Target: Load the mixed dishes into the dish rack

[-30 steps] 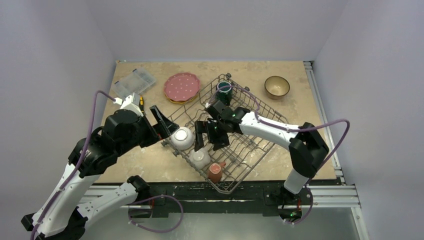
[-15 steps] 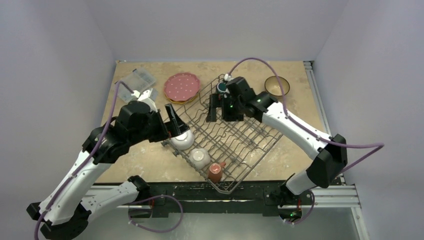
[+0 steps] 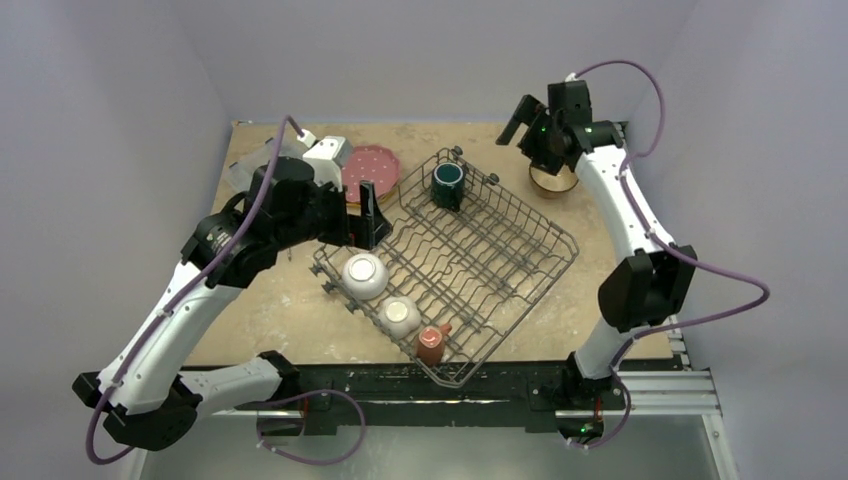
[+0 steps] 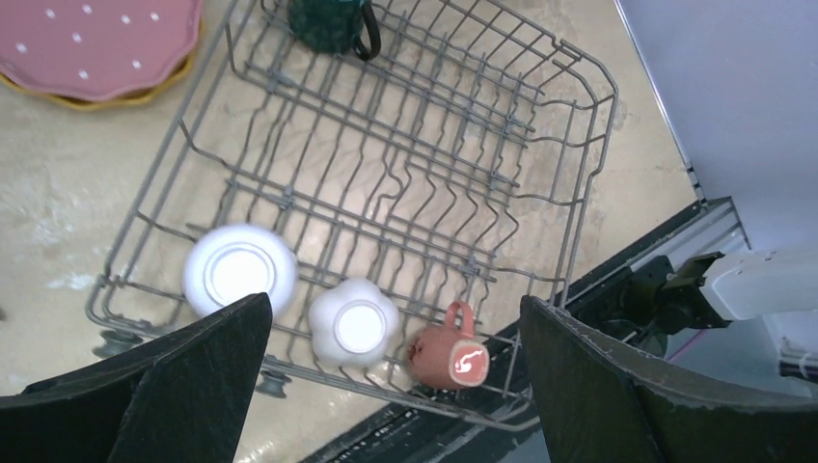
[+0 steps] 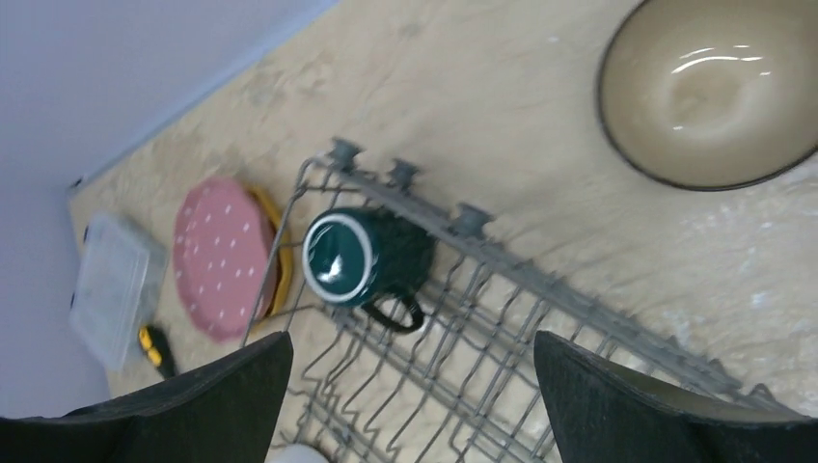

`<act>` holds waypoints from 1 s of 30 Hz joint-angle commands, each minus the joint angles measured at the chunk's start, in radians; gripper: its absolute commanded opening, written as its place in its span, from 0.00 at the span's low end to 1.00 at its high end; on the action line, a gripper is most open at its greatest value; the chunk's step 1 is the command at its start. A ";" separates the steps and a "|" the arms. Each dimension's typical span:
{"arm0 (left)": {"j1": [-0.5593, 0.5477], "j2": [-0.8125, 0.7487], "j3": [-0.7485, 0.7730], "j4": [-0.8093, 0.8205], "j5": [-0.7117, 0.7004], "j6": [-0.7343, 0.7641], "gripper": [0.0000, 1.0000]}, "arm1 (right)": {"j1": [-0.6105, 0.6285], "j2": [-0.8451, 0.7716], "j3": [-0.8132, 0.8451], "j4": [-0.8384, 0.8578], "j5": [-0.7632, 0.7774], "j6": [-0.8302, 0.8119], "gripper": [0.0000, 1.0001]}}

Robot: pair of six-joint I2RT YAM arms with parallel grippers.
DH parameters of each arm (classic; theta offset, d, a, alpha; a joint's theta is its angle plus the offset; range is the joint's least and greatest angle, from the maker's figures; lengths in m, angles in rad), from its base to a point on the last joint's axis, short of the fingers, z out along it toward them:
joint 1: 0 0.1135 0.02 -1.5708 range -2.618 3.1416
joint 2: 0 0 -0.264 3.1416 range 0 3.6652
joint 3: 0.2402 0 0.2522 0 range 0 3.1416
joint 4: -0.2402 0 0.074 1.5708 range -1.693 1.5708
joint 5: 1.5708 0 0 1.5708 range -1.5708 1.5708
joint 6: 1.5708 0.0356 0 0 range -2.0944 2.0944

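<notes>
Swinging out from the middle of the dish rack [image 3: 480, 262], the right gripper [image 5: 410, 340] now hangs at the upper right of the overhead view, its jaws spread wide and empty. The brown bowl [image 5: 709, 92] sits on the desk [image 3: 280, 300] just outside the rack's rim, at the upper right of the wrist view, off to one side of the jaws rather than between them. The left gripper [image 4: 394, 304], also wide open and empty, has lifted away from the racked white bowl [image 3: 364, 275] toward the pink white-dotted plate [image 4: 92, 39] at upper left. Both arms look freed to fetch the remaining dishes.
</notes>
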 commanded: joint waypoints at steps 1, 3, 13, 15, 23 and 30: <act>0.037 -0.001 0.046 0.061 0.035 0.208 1.00 | -0.128 0.082 0.086 -0.056 0.080 0.087 0.96; 0.064 -0.009 0.041 0.053 0.034 0.254 1.00 | -0.193 0.110 0.081 -0.039 0.062 0.121 0.96; 0.124 -0.049 -0.028 0.061 0.022 0.310 1.00 | -0.355 0.290 0.120 -0.032 0.133 0.135 0.94; 0.131 -0.036 -0.032 0.073 0.008 0.315 1.00 | -0.370 0.334 0.133 -0.039 0.140 0.113 0.92; 0.173 0.096 0.083 0.040 -0.041 0.312 1.00 | -0.375 0.505 0.230 -0.009 0.130 -0.004 0.79; 0.186 0.207 0.197 0.003 -0.017 0.298 1.00 | -0.375 0.553 0.186 0.055 0.083 -0.011 0.64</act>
